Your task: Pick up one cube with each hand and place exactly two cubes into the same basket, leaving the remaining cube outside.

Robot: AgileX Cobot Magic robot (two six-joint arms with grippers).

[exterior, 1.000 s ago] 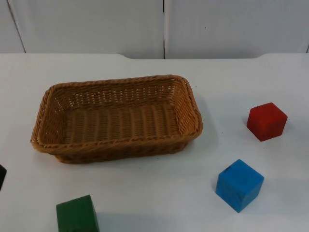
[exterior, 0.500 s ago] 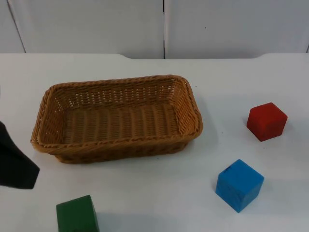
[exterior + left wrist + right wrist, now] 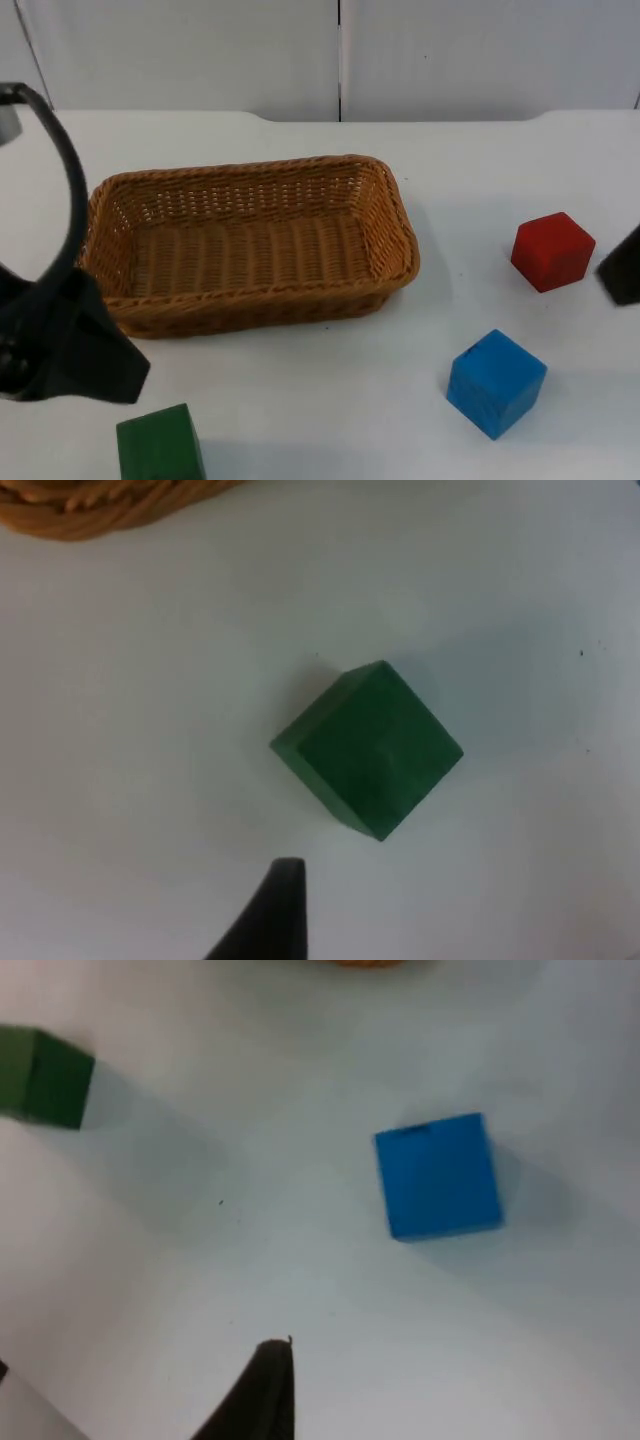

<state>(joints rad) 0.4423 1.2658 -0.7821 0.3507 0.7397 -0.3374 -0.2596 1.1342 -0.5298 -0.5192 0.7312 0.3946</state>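
Observation:
A brown wicker basket point(image 3: 404, 232) stands empty at the table's middle left. The green cube point(image 3: 160, 445) sits at the front left, the blue cube point(image 3: 495, 383) at the front right, and the red cube point(image 3: 552, 251) further back on the right. My left gripper point(image 3: 92, 362) hangs just above and left of the green cube, beside the basket's near left corner. The left wrist view looks down on the green cube point(image 3: 367, 748) lying free on the table. My right gripper point(image 3: 622, 268) enters at the right edge next to the red cube. The right wrist view holds the blue cube point(image 3: 438, 1174) and the green cube point(image 3: 45, 1075).
The basket's rim point(image 3: 100, 505) lies close behind the green cube in the left wrist view. The grey partition wall point(image 3: 340, 55) closes off the table at the back. White table top point(image 3: 320, 400) stretches between the green and blue cubes.
The left arm has come further in from the left edge, toward the green cube. The right arm has appeared at the right edge beside the red cube. No cube has moved.

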